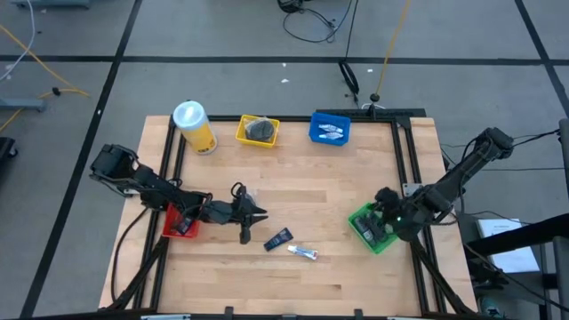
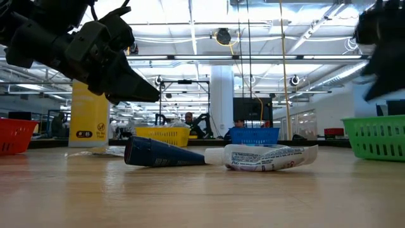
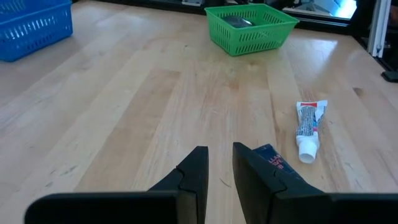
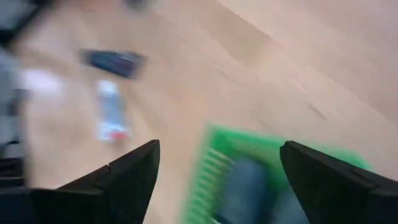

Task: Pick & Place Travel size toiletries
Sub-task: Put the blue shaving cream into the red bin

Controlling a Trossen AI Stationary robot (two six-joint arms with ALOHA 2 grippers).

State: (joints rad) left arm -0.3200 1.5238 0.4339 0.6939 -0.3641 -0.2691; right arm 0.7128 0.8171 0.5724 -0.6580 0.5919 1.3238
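Note:
A dark blue tube (image 1: 278,238) and a white tube (image 1: 302,252) lie flat on the wooden table, near its front middle. The low view shows the dark tube (image 2: 164,153) and the white tube (image 2: 266,157) end to end. My left gripper (image 1: 255,213) hovers just left of them, above the table, fingers a narrow gap apart and empty (image 3: 219,168). The dark tube (image 3: 270,158) peeks past one finger. My right gripper (image 1: 388,213) hangs wide open over the green bin (image 1: 373,228), holding nothing (image 4: 217,180). A grey-dark item (image 4: 249,180) lies in that bin.
The yellow canister (image 1: 196,127), a yellow bin (image 1: 258,131) with grey items and a blue bin (image 1: 329,129) with white-blue tubes stand along the far edge. A red bin (image 1: 180,222) sits under the left arm. Bare wood lies between the two tubes and the green bin.

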